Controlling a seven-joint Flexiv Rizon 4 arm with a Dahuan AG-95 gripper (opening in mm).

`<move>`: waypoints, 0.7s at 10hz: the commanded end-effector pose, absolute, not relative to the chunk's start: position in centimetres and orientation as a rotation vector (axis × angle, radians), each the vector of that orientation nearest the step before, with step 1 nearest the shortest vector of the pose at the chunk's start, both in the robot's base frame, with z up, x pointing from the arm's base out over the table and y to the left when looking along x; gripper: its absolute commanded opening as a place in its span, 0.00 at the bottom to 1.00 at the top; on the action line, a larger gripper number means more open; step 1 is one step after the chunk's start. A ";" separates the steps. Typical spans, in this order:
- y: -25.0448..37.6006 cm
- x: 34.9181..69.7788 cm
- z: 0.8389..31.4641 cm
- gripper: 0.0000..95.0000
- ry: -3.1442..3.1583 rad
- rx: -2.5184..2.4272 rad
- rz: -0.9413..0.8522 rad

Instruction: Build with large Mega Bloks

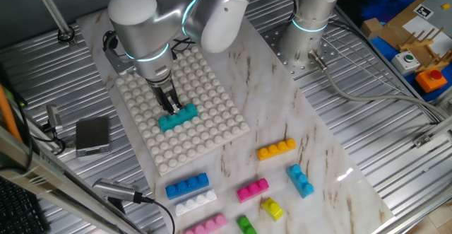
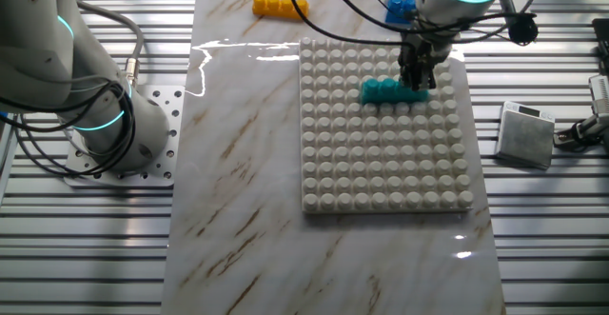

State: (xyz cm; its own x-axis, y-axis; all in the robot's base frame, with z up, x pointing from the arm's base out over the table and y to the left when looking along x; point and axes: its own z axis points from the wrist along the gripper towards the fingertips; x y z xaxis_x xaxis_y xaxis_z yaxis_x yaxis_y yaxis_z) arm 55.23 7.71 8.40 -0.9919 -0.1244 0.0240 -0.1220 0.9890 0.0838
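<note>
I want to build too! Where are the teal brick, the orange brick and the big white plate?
teal brick [image 1: 177,118], one fixed view, its studded top.
orange brick [image 1: 276,149], one fixed view, its middle studs.
big white plate [image 2: 381,163], the other fixed view, bare studs near its centre.

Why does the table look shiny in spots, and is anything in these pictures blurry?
In one fixed view, a small white glare patch sits on the marble tabletop near the light blue brick; the near-left foreground looks soft. In the other fixed view, lamps reflect as bright streaks by the baseplate; the hand at the teal brick looks sharp.
</note>
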 end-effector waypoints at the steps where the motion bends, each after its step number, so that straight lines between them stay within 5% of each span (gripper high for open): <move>1: 7.8 55.1 8.3 0.00 -3.103 0.201 -0.120; 7: 7.4 53.5 9.0 0.00 -3.098 0.230 -0.121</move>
